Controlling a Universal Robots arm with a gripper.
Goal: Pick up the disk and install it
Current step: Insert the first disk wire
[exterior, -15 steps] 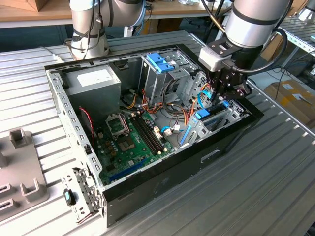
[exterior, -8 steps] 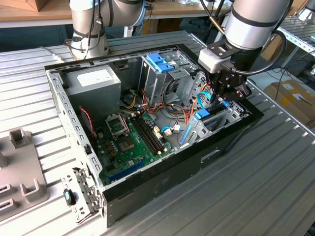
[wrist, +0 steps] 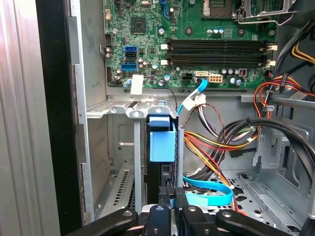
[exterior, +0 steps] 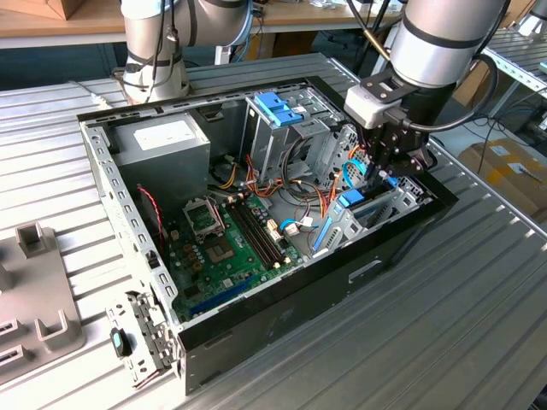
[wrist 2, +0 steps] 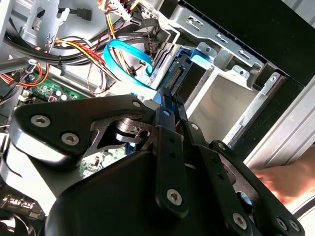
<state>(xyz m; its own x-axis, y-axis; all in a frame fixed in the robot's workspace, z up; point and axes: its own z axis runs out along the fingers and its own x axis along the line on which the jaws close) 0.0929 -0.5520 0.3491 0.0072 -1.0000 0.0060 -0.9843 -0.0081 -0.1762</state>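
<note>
Down in the front end of the open computer case with the gripper, at the exterior view's right, below the silver arm. Fingers close together, clamped on the near edge of the disk. Disk on edge, upright in a slot of the bare-metal drive bay, its light-blue carrier tab toward the motherboard. In the second wrist view, the same grip seen past the black linkage: fingertips meeting at the disk's blue rail, inside the bay.

Just beside the disk, a flat light-blue data cable looping past the gripper. Beyond it, a bundle of red, yellow and black wires. Further into the case, the green motherboard with its black memory slots. Then a tall drive cage topped by a blue latch, and at the far end a grey power supply with a white sticker.

Case resting on a ribbed metal table. Near the exterior view's left edge, grey fixtures on the table, well apart from the case. In the second wrist view, a blurred hand beyond the case wall.
</note>
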